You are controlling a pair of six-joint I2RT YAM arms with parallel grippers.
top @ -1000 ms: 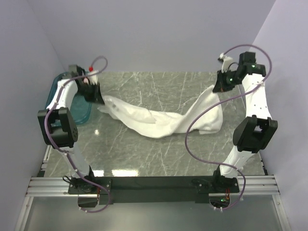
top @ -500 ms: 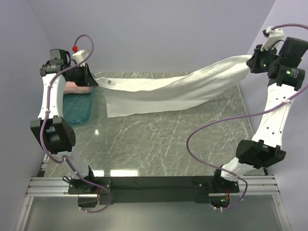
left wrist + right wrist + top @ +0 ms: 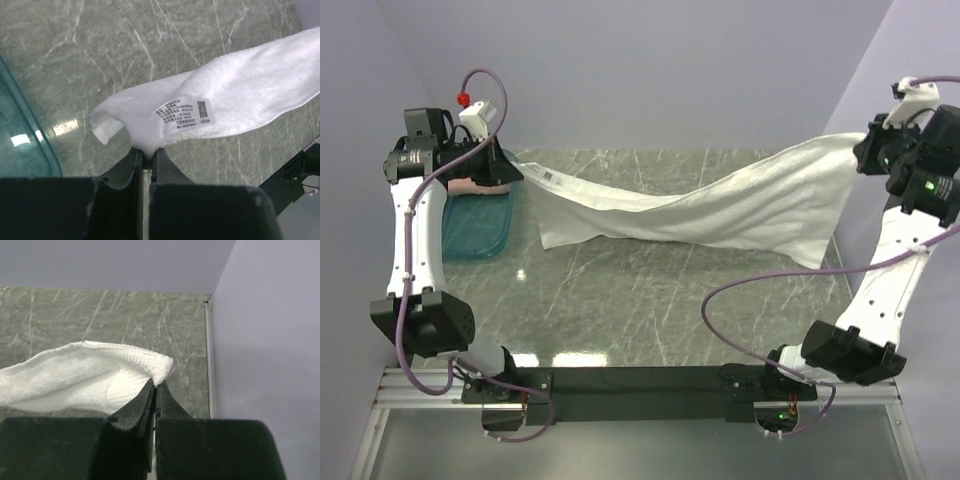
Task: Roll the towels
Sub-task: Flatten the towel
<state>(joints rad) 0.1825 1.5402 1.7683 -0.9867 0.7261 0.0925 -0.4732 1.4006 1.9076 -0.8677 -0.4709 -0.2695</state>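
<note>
The white towel (image 3: 720,205) hangs stretched in the air between both arms above the marble table, sagging in the middle. My left gripper (image 3: 512,170) is shut on its left corner, beside the printed label (image 3: 182,114). My right gripper (image 3: 865,150) is shut on its right corner (image 3: 161,364), high at the far right. In the left wrist view the towel (image 3: 225,100) runs off to the right from the gripper (image 3: 147,152). In the right wrist view it (image 3: 75,375) runs left from the gripper (image 3: 156,385). The salmon-pink towel (image 3: 472,186) peeks out in the tray behind the left arm.
The teal translucent tray (image 3: 475,225) lies at the table's left edge, under the left arm; its rim shows in the left wrist view (image 3: 30,125). Lilac walls close in the left, back and right sides. A metal rail (image 3: 210,355) runs along the table's right edge.
Both grippers have lifted and pulled apart, raising the white towel from a crumpled heap on the table into a stretched span. Since half a second ago the middle has sagged lower.
</note>
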